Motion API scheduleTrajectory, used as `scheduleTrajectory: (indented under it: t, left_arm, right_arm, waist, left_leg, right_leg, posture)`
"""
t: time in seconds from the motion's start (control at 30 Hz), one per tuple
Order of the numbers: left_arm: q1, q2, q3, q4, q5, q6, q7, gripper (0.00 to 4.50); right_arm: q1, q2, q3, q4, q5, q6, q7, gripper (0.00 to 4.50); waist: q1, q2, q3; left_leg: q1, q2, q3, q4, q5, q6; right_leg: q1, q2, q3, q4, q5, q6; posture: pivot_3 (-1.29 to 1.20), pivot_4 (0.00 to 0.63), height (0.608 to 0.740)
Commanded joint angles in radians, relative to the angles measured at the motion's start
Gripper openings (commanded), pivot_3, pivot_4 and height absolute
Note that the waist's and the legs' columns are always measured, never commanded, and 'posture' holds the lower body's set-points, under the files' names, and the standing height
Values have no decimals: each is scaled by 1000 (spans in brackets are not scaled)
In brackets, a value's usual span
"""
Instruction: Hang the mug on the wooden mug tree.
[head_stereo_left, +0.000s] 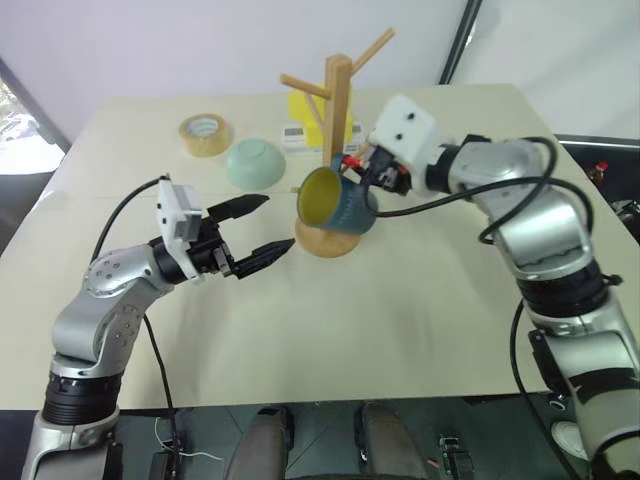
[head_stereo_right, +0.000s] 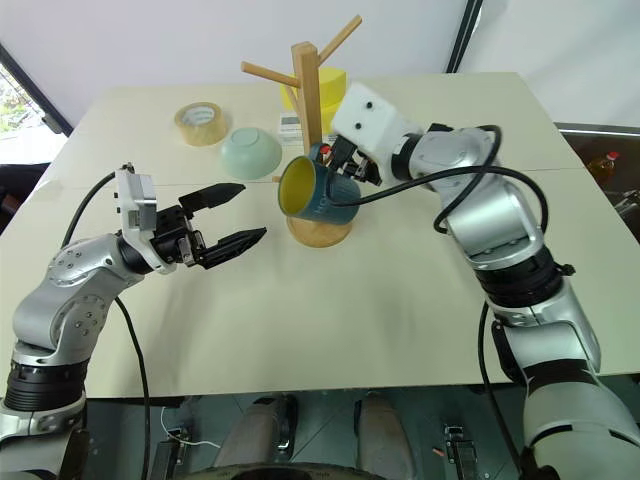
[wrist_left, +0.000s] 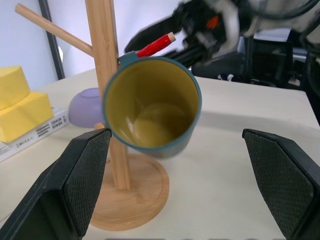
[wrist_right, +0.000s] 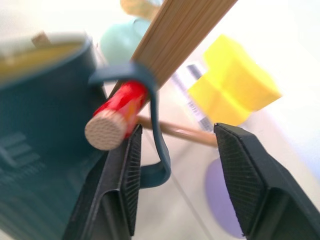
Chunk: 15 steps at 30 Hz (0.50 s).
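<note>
The teal-blue mug (head_stereo_left: 340, 200) with its yellow inside hangs on the wooden mug tree (head_stereo_left: 337, 110). Its loop handle (wrist_right: 156, 131) sits over a red-tipped peg (wrist_right: 117, 112), and its mouth faces my left arm. My right gripper (head_stereo_left: 375, 178) is behind the mug at the handle. Its fingers are open, and the handle's lower part stands between them, close to one finger (wrist_right: 122, 185). My left gripper (head_stereo_left: 277, 222) is open a short way to the left of the mug's mouth, with nothing between its fingers.
Behind the tree lie a mint-green bowl (head_stereo_left: 254, 163), a roll of tape (head_stereo_left: 205, 134), yellow blocks (head_stereo_left: 310, 115) and a small white box (head_stereo_left: 298, 137). A lilac bowl (wrist_left: 85, 107) sits well back and to the right of the tree's round base (head_stereo_left: 330, 240).
</note>
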Motion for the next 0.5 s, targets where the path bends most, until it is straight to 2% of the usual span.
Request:
scheduleTrajectory:
  t: [0.03,0.13,0.27,0.37,0.43,0.5]
  left_arm:
    - [2,12,11,-36,-2,-9,-4,4500]
    - [4,14,11,-34,-1,-9,-5,4500]
    - [18,20,17,-21,14,-11,3,4500]
    - [51,11,26,37,86,-32,70,4500]
    - [82,0,37,73,135,-52,119,4500]
    - [118,-8,53,94,156,-66,148,4500]
  right_arm:
    - [16,-53,-129,-107,64,46,31,2407]
    - [60,-95,-238,-169,139,114,60,2407]
    - [249,-111,-481,-273,286,172,113,2407]
    - [522,-12,-667,-346,376,137,117,2407]
    - [628,96,-722,-343,406,105,50,2407]
    - [728,166,-722,-324,392,10,18,2407]
  waist:
    - [1,0,0]
    - [1,0,0]
    - [3,-1,-1]
    - [4,-3,-2]
    - [1,-3,-2]
    - [-5,-1,-1]
  left_leg:
    - [0,0,0,0,0,0]
    - [0,0,0,0,0,0]
    - [0,1,0,0,0,0]
    - [1,1,0,-1,0,0]
    - [3,1,0,-1,0,1]
    - [6,1,1,-1,0,1]
  right_leg:
    - [0,0,0,0,0,0]
    - [0,0,0,0,0,0]
    - [2,0,-1,-1,0,0]
    - [5,1,-3,-3,0,0]
    - [7,1,-2,-3,0,0]
    - [7,2,1,-1,0,0]
  posture:
    - [0,150,740]
    - [0,150,740]
    - [0,150,740]
    - [0,150,740]
    - [0,150,740]
    - [0,150,740]
